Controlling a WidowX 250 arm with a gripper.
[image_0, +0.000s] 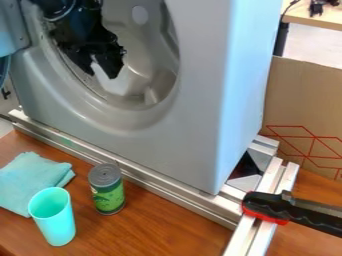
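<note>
Brown wooden tabletop (167, 232) runs in front of a gray washing machine (200, 100), with a metal rail (143, 177) along its base. At the machine's round opening, the black gripper (102, 75) hangs with its fingers parted. On the tabletop, a green can (108, 195) stands near the rail, right of a folded turquoise cloth (30, 180) and a turquoise cup (59, 226).
</note>
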